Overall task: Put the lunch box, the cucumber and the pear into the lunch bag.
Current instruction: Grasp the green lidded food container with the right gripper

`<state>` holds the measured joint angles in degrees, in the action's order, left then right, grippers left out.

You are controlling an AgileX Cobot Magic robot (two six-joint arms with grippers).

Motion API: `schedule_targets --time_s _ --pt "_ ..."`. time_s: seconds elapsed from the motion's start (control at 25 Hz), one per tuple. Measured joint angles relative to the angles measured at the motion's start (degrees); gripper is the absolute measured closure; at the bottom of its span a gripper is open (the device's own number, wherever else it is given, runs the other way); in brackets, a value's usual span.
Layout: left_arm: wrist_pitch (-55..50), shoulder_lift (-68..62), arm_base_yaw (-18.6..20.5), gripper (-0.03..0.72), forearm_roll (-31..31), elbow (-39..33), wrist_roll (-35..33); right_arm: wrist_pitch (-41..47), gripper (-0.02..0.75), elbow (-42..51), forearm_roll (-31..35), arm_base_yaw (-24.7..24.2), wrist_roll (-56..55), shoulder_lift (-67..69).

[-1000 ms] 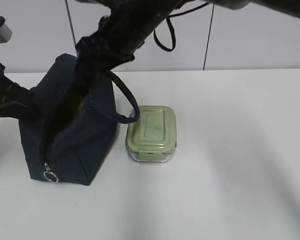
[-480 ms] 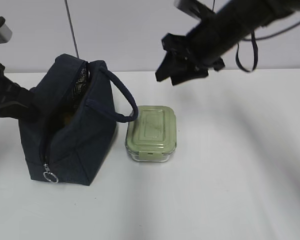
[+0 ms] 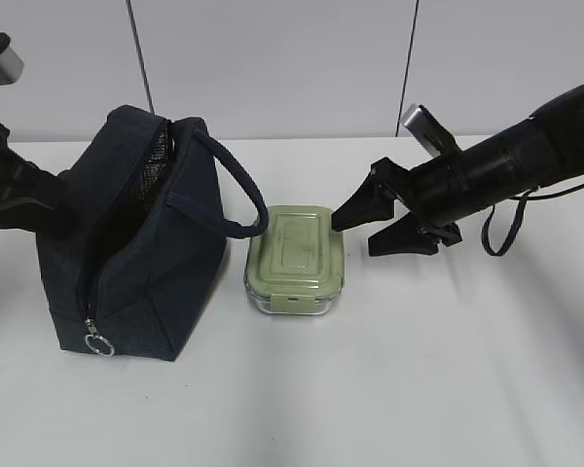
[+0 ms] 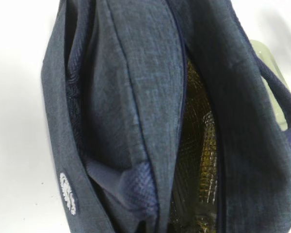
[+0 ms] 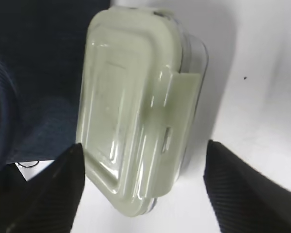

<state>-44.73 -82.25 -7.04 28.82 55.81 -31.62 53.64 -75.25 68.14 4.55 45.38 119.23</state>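
Observation:
The navy lunch bag [image 3: 136, 253] stands at the left with its top unzipped; the left wrist view looks into it, showing the silvery lining [image 4: 201, 145] with a yellowish tint. The sage-lidded lunch box [image 3: 295, 257] lies on the table just right of the bag. My right gripper [image 3: 375, 226] is open, low over the table at the box's right end. In the right wrist view its fingers [image 5: 43, 194] straddle the near end of the box [image 5: 140, 111] without touching it. My left arm [image 3: 15, 195] presses against the bag's left side, its jaws hidden. Cucumber and pear are not visible.
The bag's looped handle [image 3: 243, 199] arches over toward the lunch box. The zipper's ring pull [image 3: 98, 343] hangs at the bag's front bottom corner. White table [image 3: 419, 370] spreads in front and to the right; a pale wall runs behind.
My right arm has swung from over the bag's opening to the right and down, and now sits low beside the lunch box with its jaws open. Bag, box and left arm have not moved.

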Motion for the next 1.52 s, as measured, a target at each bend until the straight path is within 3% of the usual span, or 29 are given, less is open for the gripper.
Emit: schedule_targets --time_s 0.44,1.2,1.32,1.4,1.52 --pt "-0.72 0.00 0.00 0.704 0.00 0.00 0.00 1.41 0.124 0.00 10.37 0.00 7.18 6.02" --pt "-0.77 0.00 0.00 0.704 0.00 0.00 0.00 1.40 0.150 0.00 15.05 2.38 11.11 10.29" --pt "-0.77 0.00 0.00 0.704 0.00 0.00 0.00 2.71 0.226 -0.11 15.98 2.38 11.11 10.74" --pt "-0.77 0.00 0.00 0.704 0.00 0.00 0.00 3.65 0.351 -0.23 16.31 2.38 11.11 10.74" --pt "-0.77 0.00 0.00 0.704 0.00 0.00 0.00 4.28 0.390 -0.23 16.31 2.38 11.11 10.74"
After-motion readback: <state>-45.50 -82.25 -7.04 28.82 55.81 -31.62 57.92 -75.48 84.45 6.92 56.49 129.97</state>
